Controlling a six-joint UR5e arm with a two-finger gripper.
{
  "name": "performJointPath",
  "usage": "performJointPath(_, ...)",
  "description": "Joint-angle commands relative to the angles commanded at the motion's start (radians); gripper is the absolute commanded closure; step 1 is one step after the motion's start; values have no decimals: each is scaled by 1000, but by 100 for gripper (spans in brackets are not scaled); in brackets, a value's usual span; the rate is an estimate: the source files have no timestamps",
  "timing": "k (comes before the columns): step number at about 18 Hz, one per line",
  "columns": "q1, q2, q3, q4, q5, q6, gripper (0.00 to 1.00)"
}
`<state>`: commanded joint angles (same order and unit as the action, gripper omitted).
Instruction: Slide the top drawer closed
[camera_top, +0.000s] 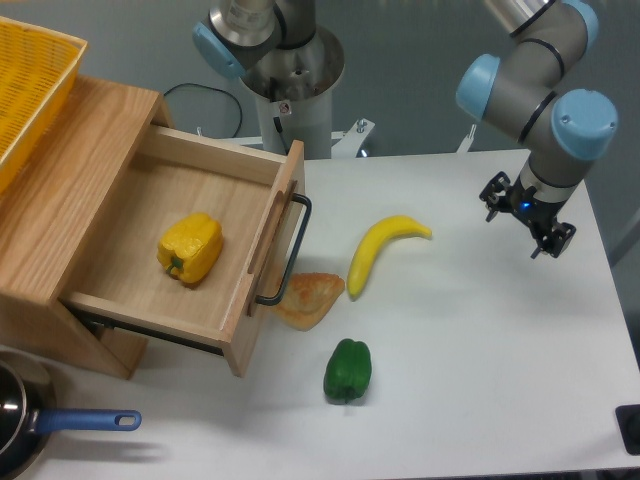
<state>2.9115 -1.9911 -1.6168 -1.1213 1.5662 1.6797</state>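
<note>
Top drawer (190, 245) pulled well out of the cabinet (70, 180) at left of the worktop (480, 350), yellow pepper (190, 248) inside. Nearest: pan (30, 425), green pepper (347, 370). Then pastry (308, 298) under the bar handle (285, 250), banana (380, 250). Claw (527, 217) far right above the worktop, well apart from the drawer; fingers look spread, holding nothing, though small in view.

A white table (480, 360) carries everything. On its left side stands a light-wood cabinet (60, 200). Just beside the cabinet lie a slice of toast (310, 298), a yellow banana (380, 250) and, nearer the front edge, a green bell pepper (347, 370). At the front left corner sits a pan with a blue handle (85, 421).
</note>
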Motion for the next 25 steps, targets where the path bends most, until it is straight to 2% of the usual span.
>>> performJointPath(14,-3,8,-9,-5,29,-18,0)
performJointPath(19,-31,8,-15,-2,29,-225,0)
performJointPath(25,-86,55,-64,0,9,-438,0)
